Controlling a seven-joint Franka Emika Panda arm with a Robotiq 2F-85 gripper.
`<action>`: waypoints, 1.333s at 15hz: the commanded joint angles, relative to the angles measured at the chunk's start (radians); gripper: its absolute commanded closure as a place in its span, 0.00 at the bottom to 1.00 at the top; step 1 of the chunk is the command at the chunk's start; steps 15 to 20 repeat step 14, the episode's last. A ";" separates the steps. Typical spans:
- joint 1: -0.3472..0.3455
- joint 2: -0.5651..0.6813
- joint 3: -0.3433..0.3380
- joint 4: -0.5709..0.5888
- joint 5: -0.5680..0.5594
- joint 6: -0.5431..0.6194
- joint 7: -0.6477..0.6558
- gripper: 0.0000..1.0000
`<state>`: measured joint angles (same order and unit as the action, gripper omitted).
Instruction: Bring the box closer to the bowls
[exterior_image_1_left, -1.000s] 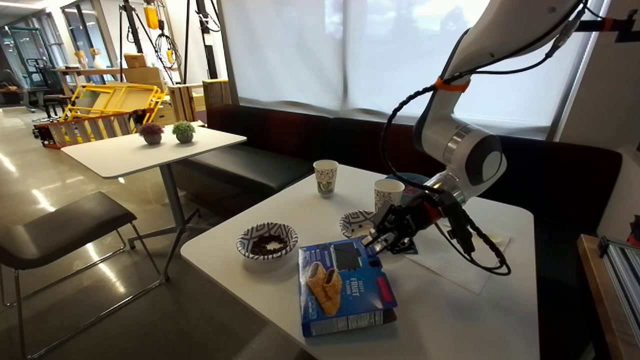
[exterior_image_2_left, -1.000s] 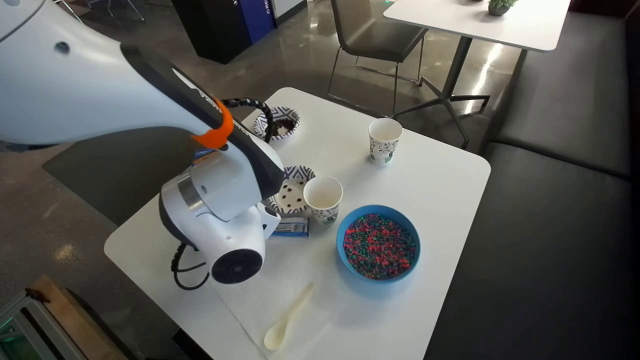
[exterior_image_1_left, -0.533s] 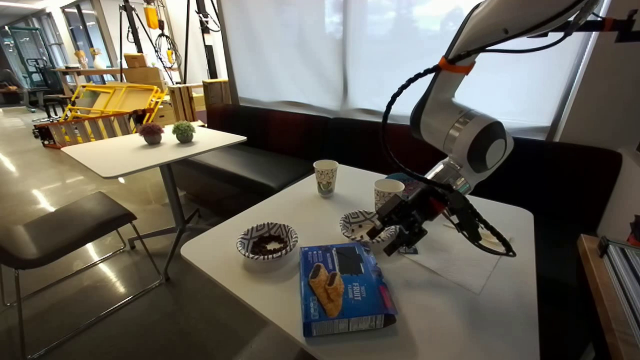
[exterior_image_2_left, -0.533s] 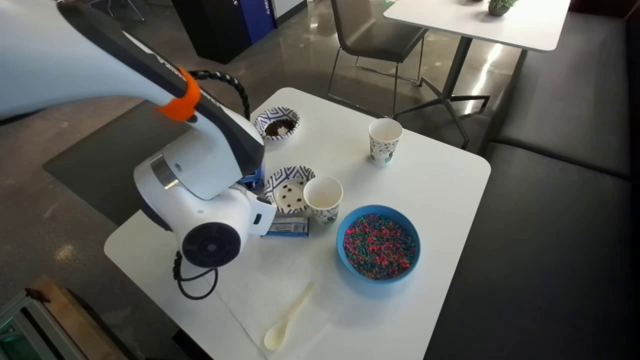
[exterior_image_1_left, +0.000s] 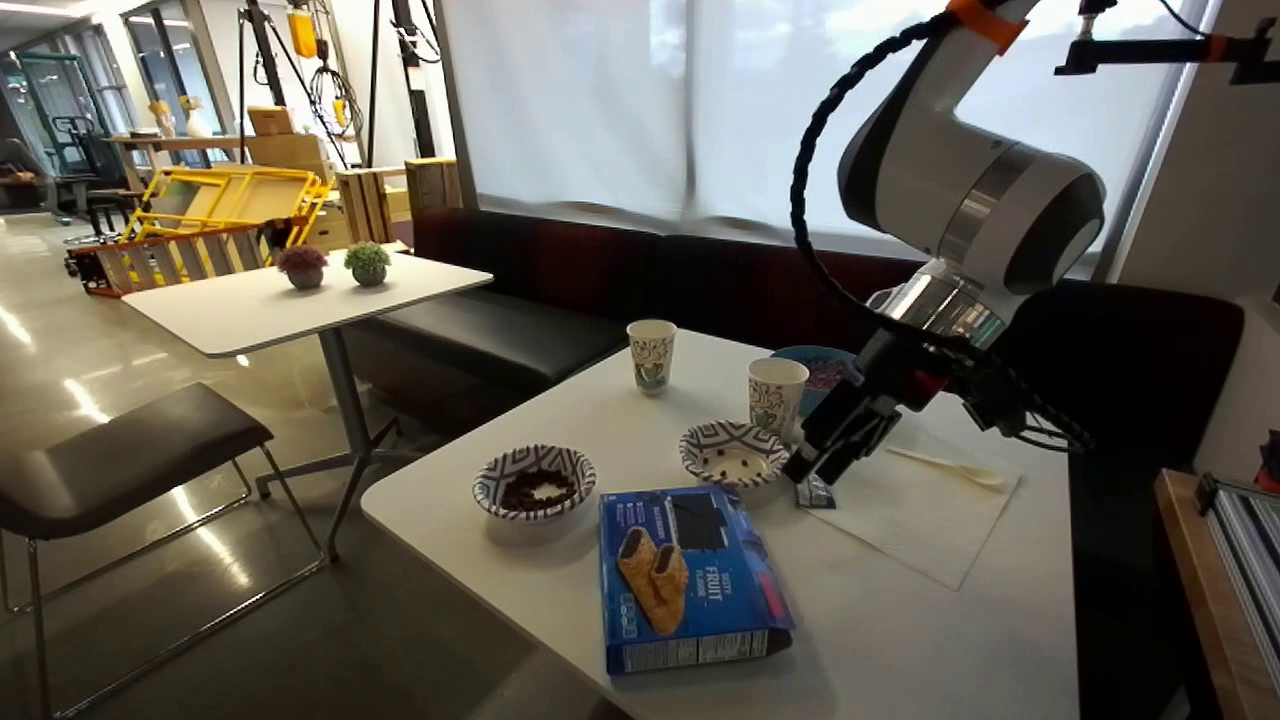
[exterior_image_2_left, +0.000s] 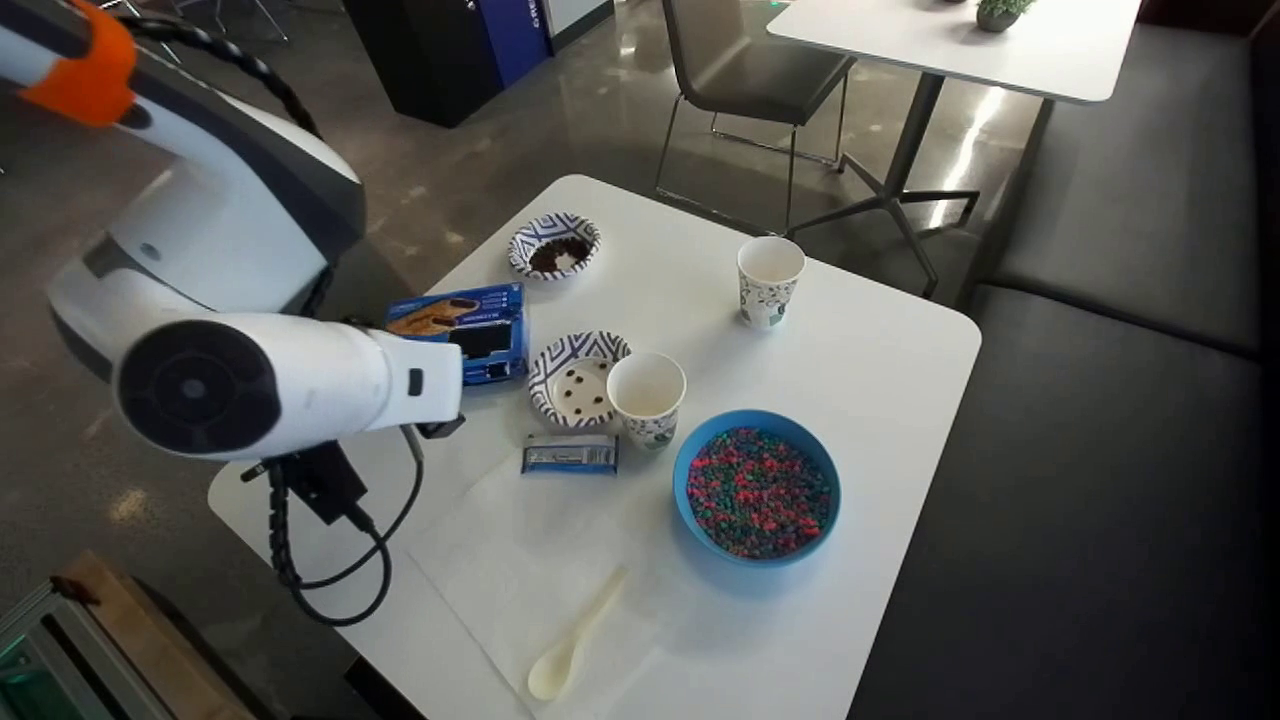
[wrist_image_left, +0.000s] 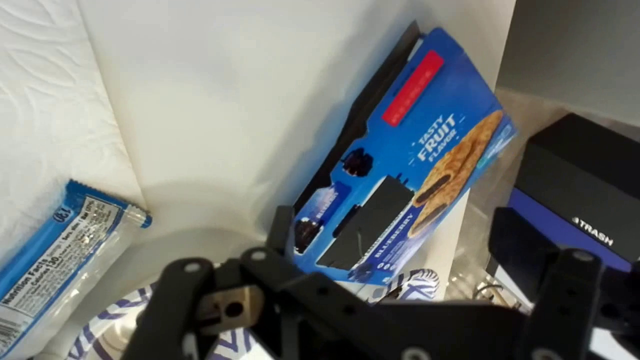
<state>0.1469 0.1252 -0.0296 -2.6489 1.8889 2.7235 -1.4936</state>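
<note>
A gripper (wrist_image_left: 392, 227), jaws spread apart, hangs over a white table (exterior_image_1_left: 900, 640), not touching the blue box (exterior_image_1_left: 690, 575), which lies just beside one bowl (exterior_image_1_left: 540, 459) and a second bowl (exterior_image_1_left: 735, 435), a corner near the table's edge; a stretch of tabletop runs between box and napkin (exterior_image_1_left: 920, 520).
</note>
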 joint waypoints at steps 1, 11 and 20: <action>0.100 -0.149 0.091 -0.084 -0.020 0.201 0.021 0.00; 0.125 -0.195 0.143 -0.067 -0.389 0.579 0.128 0.00; 0.109 -0.206 0.130 -0.068 -0.407 0.584 0.105 0.00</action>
